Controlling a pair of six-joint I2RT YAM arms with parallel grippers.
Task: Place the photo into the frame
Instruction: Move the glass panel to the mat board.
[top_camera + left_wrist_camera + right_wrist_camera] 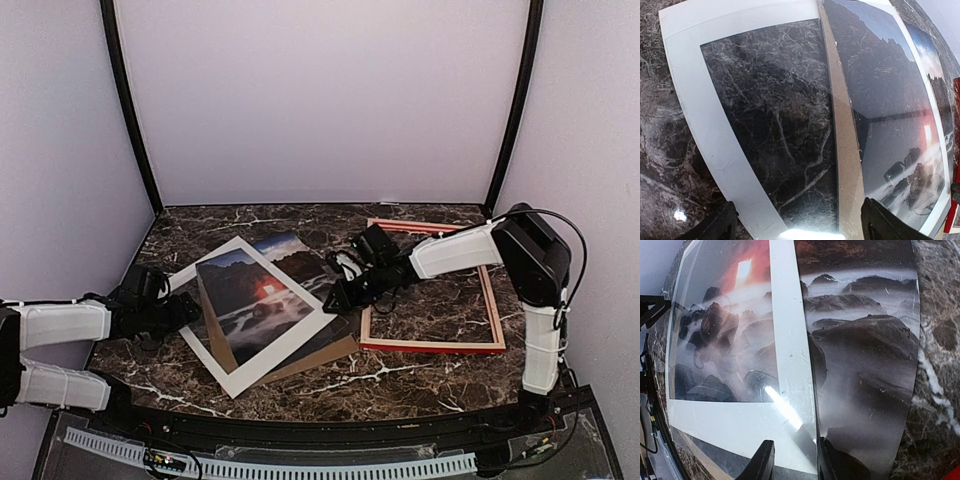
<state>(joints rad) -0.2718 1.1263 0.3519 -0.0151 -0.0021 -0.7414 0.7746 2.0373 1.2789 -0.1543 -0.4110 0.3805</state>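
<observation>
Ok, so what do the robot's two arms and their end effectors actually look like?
The left arm and right arm both have white rounded shells with black joint housings. A thin black cable loops past the right arm's bulky black joint. The left end effector and right end effector are black, with tapered black fingers.

Reaches in low from the left with left pincer (183, 306) spread wide; stretches across from the right with right pincer (796, 452) narrowed, jaws partly open.
</observation>
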